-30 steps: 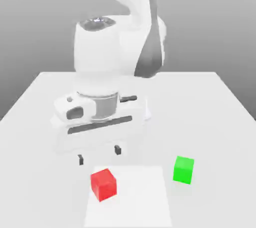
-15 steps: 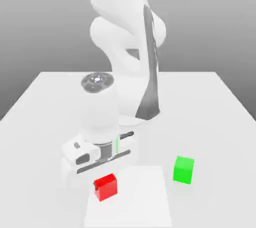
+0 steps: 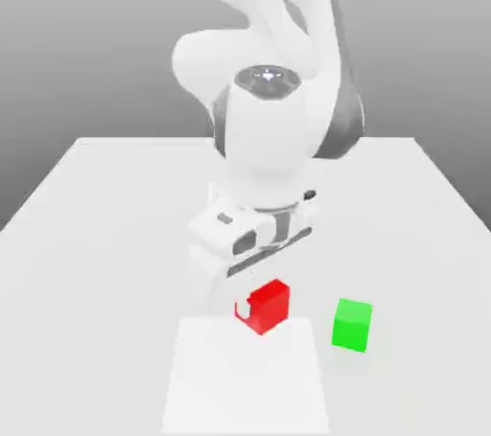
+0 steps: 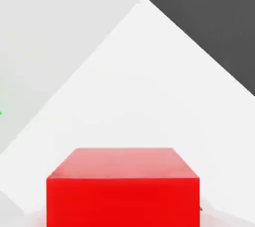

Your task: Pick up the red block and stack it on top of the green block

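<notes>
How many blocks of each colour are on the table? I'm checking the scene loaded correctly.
Red block: 1
Green block: 1
Total: 2 blocks

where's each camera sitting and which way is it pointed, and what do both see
Exterior view: sits off the arm, above the table, facing the Panda; shows the arm, the gripper at the red block, and the green block to the exterior view's right.
Hand view: sits on the hand, looking past the red block toward the table; no arm links are visible.
Shared: the red block and the white table.
</notes>
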You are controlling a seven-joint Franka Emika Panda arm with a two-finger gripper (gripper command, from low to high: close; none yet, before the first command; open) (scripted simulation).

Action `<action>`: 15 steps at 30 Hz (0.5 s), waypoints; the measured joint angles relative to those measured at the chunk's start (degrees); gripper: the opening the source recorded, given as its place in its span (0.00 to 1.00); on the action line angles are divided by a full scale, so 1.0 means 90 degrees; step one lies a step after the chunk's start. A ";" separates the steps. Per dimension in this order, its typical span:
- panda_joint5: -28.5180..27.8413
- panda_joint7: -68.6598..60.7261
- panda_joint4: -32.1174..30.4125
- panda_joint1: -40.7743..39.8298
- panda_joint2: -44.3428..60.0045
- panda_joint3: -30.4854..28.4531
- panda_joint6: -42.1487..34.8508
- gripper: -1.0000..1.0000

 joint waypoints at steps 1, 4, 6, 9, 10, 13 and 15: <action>0.0003 0.0017 -0.0034 0.0107 -0.0062 0.0055 -0.0028 0.00; 0.0048 0.0044 -0.0136 0.0385 -0.0248 0.0238 -0.0110 0.00; 0.0110 0.0040 -0.0205 0.0558 -0.0372 0.0382 -0.0165 0.00; 0.0244 0.0006 -0.0307 0.0853 -0.0558 0.0615 -0.0247 0.00; 0.0301 -0.0014 -0.0341 0.0963 -0.0622 0.0689 -0.0277 0.00; 0.0402 -0.0044 -0.0404 0.1187 -0.0547 0.0847 -0.0140 0.00; 0.0346 0.0000 -0.0396 0.1201 -0.0168 0.0871 0.0229 0.00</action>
